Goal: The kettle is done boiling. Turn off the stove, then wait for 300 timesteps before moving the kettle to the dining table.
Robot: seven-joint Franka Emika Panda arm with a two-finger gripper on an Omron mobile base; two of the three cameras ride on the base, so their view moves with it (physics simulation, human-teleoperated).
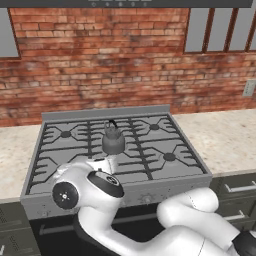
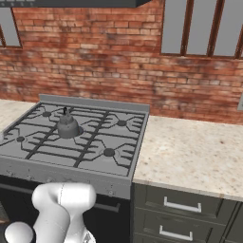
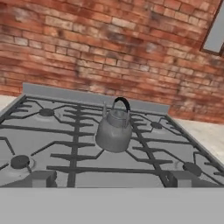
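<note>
Arm folded low, elbow bent, forearm angled forward. Gripper (image 3: 107, 178) held level, facing forward, jaws spread wide with nothing between them; fingertips (image 3: 43, 178) clear of any contact.

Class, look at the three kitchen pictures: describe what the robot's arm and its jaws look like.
The arm is made of glossy white, rounded segments with dark joint bands and a black round cap marked with a small pale ring. The gripper ends in two small, dark grey, blocky jaws. No cables are visible.

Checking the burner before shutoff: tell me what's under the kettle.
The kettle sits on the black grates of the stove, near the middle. The spot directly beneath is covered by its body, so no flame is visible.
</note>
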